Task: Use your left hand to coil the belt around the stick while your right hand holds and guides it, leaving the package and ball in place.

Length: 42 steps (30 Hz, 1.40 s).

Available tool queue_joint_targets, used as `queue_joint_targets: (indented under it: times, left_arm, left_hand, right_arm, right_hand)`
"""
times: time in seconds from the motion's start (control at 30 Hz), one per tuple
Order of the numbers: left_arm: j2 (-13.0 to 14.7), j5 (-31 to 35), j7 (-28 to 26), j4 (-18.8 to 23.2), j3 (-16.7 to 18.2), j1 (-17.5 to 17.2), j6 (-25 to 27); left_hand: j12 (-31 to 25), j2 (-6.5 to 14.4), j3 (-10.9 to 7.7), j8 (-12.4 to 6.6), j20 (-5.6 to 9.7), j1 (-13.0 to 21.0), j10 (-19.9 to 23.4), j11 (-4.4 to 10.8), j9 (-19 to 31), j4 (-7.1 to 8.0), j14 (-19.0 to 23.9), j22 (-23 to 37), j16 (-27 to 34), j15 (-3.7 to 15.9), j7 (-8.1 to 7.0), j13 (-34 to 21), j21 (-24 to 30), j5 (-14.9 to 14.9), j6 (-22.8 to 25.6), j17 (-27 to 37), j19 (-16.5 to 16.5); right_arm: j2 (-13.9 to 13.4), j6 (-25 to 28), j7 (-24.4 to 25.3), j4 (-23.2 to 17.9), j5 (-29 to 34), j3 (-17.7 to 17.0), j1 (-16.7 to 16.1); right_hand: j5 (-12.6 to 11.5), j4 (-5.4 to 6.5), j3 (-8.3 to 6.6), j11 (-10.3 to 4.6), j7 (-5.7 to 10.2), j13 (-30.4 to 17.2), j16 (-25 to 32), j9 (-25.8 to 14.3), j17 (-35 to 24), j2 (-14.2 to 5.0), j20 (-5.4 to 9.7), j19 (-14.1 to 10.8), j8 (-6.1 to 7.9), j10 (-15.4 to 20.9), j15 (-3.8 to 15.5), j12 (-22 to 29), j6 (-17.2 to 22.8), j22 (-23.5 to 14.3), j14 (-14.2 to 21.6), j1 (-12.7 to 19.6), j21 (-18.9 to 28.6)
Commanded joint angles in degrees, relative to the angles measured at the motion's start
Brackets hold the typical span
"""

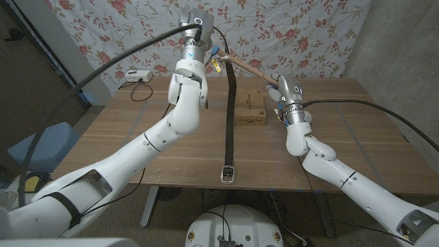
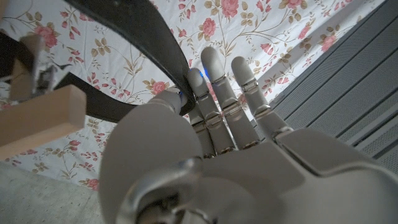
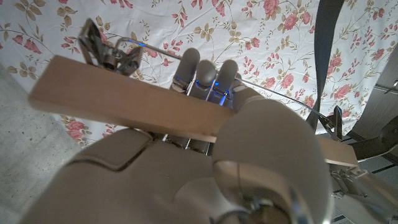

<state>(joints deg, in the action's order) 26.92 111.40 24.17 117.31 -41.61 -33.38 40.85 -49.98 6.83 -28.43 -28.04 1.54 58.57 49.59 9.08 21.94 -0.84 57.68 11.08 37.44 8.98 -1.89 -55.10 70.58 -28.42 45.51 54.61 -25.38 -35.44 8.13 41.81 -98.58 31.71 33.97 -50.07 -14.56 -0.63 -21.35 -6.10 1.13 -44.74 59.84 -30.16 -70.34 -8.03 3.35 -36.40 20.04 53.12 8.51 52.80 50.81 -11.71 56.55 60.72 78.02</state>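
A: Item, belt [image 1: 230,116]?
B: Draped from the left hand above the table's far edge; buckle lies near the near edge. Judged limp, light; best taken near the stick.
A: Hands?
B: Left hand [image 2: 205,134] pinches the belt; right hand [image 3: 205,124] is clamped on the stick.
A: Containers?
B: Package [image 1: 250,110], closed; contents cannot be told.

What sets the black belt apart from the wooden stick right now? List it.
1. The black leather belt is dark and limp; the pale wooden stick is rigid and straight.
2. The belt hangs down to its metal buckle near the table's front edge; the stick is held in the air, slanted.
3. The left hand holds the belt; the right hand grips the stick.
Both are long and narrow.
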Motion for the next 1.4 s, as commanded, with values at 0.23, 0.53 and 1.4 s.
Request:
queue_joint_targets:
  times: [0.23,0.53,1.4]
  left_arm:
    - [-10.7,6.6,-0.8,-3.2,6.3,-0.3,-7.2]
    - [-12.6,4.1,7.3,-2.5,4.8,3.5,-11.6]
    - [-21.9,-26.4,35.2,15.2,14.0,6.3,-8.9]
  left_hand:
    - [0.8,0.7,-0.71,-9.05,-0.15,1.6,4.0,1.70,16.3,0.08,1.0,0.1,-0.4,3.39,1.91,0.6,1.1,-0.3,2.1,0.9,-0.7]
    - [1.3,0.6,-0.98,-8.47,-0.09,2.0,4.3,1.36,15.3,-0.12,1.5,0.1,-0.7,3.40,2.25,0.7,1.7,0.0,2.7,1.3,-1.1]
    - [2.2,2.0,-1.93,-6.38,-1.59,3.4,4.1,-0.78,13.8,-0.55,1.9,0.5,-1.3,3.10,4.22,-0.4,4.0,2.1,1.8,3.1,-0.2]
  right_arm:
    - [-1.4,-3.1,0.1,0.7,2.2,1.3,0.2]
    - [-0.5,0.7,-1.2,0.5,6.1,2.8,1.4]
    - [3.6,4.4,-3.1,8.3,6.2,7.6,7.9]
  right_hand:
    - [-0.6,0.45,-0.37,0.14,-0.17,-0.1,0.6,-0.5,-0.1,-0.79,7.18,0.7,0.03,0.5,4.04,0.2,3.0,0.3,-0.3,0.9,0.7]
    - [-0.7,0.46,-0.40,0.24,-0.21,-0.2,0.7,-0.5,-0.1,-0.70,7.26,1.0,-0.10,0.5,4.04,0.2,3.2,0.5,-0.5,1.0,1.0]
    - [-0.9,0.57,-0.44,0.23,0.03,-0.1,1.0,-0.6,-0.1,-0.54,7.20,1.5,-0.49,0.6,4.05,0.2,3.6,0.9,-0.9,0.9,1.6]
